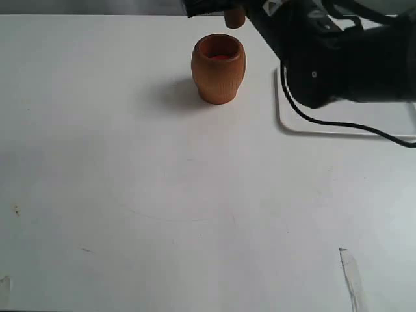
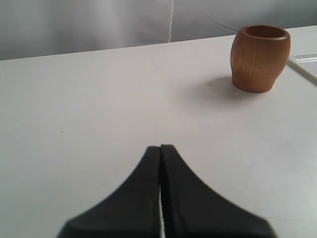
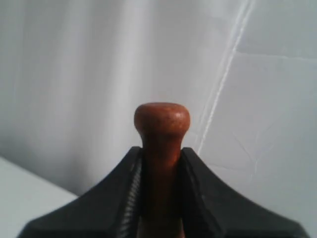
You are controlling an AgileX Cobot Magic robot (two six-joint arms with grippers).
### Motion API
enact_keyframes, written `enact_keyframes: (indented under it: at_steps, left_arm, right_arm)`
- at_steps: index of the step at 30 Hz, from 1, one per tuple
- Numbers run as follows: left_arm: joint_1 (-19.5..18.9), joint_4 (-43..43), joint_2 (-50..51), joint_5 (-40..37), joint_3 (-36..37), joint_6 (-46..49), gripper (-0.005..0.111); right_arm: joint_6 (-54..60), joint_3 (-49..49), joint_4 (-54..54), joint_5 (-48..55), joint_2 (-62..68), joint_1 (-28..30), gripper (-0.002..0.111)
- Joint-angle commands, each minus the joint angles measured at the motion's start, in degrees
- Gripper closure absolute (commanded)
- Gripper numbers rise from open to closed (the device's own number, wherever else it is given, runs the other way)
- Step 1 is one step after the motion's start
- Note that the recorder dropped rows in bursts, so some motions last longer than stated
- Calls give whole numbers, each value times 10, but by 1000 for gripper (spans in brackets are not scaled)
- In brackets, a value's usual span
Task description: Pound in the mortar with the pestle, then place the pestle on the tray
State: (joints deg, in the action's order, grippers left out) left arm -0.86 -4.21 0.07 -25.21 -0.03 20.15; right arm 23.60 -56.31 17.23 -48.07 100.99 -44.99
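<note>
The reddish-brown mortar (image 1: 218, 68) stands upright on the white table at the back, its red inside showing; the left wrist view also holds the mortar (image 2: 260, 58). Just above and behind its rim hangs the thick end of the pestle (image 1: 234, 18). My right gripper (image 3: 161, 151) is shut on the pestle's narrow neck, and the pestle's knob (image 3: 162, 119) sticks out past the fingertips. The white tray (image 1: 286, 127) lies right of the mortar, mostly hidden under the right arm (image 1: 351, 58). My left gripper (image 2: 160, 147) is shut with nothing in it, low over the table and well away from the mortar.
A black cable (image 1: 338, 123) droops from the right arm across the tray's near rim. A thin strip of tape (image 1: 351, 279) lies on the table at the front right. A pale curtain (image 2: 99, 25) hangs behind the table's far edge.
</note>
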Motion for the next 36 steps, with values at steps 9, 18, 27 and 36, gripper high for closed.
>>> enact_keyframes:
  at_steps: [9,18,27,36]
  left_arm:
    - [4,4,-1,2,0,-5,107]
    - [4,4,-1,2,0,-5,107]
    - [4,4,-1,2,0,-5,107]
    - [4,4,-1,2,0,-5,107]
  right_arm:
    - [-362,27,-235,-219,144,125,108]
    - [-388,-66,-293,-219,197,129,108]
    - [-369,-71,-282,-200,266,130,108]
    - [-356,-71,-267,-217,271,130,108]
